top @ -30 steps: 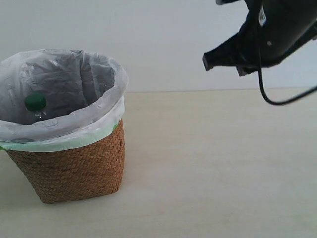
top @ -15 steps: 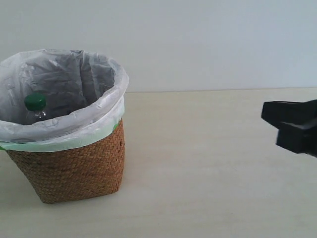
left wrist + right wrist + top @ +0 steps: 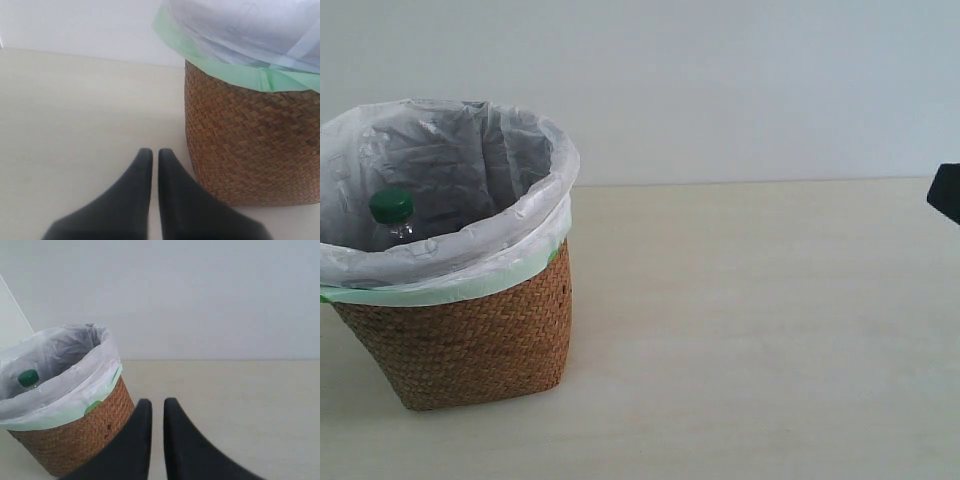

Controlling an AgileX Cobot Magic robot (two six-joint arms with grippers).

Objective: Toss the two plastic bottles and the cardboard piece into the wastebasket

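The brown wicker wastebasket with its white, green-edged bag stands on the left of the table. A green bottle cap pokes up inside the wastebasket, also seen as the green cap in the right wrist view. The black-capped bottle and the cardboard piece are out of view. My left gripper rests low beside the wastebasket, jaws shut with nothing between them. My right gripper is shut and empty, away from the basket; only a black corner of the right gripper shows in the exterior view.
The pale wooden table stretches to the right of the basket. A plain light wall rises behind it.
My right gripper has risen a little and pulled back rightwards until it is almost out of the exterior view. The basket and the green-capped bottle have not moved.
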